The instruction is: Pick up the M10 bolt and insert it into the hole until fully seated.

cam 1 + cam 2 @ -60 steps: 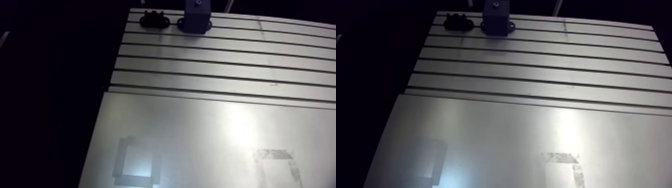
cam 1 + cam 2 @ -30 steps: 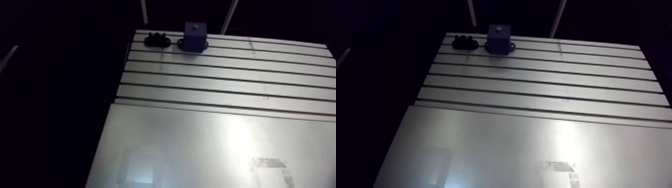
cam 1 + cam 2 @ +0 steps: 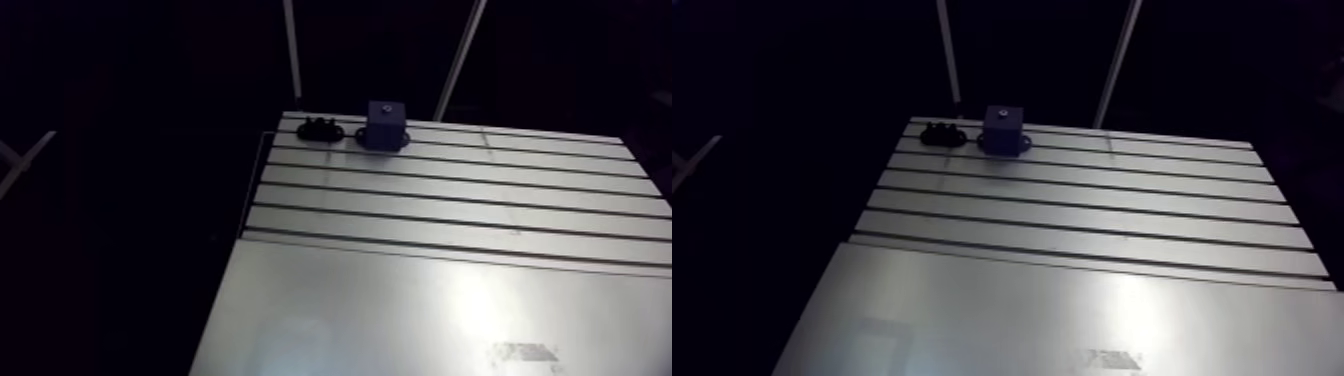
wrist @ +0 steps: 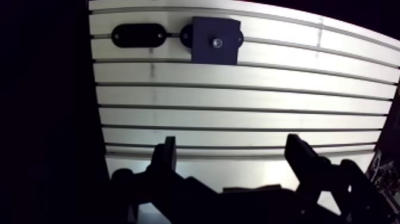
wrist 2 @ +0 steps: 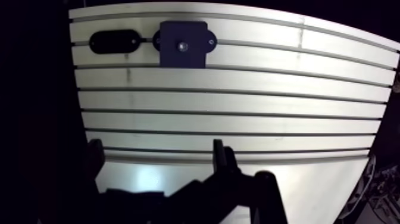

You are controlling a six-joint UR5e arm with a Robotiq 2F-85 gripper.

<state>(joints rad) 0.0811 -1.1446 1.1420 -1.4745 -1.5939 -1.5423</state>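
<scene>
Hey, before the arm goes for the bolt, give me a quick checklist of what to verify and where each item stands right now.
1. The gripper open and empty: ok, nothing is between its fingers.
2. The blue block in sight ahead of it: ok.
3. The hole in its top free: cannot tell, a small bright spot sits there.
4. Where the bolt lies: cannot tell; the black holder beside the block is too dark.
5. The table between them bare: ok.

The dot (image 4: pixel 217 42) on the block (image 4: pixel 205 30) is showing too small to identify. The holder (image 4: pixel 138 35) at its 9 o'clock is showing no detail. The table (image 3: pixel 450 300) is running off the arm view at 6 o'clock.
</scene>
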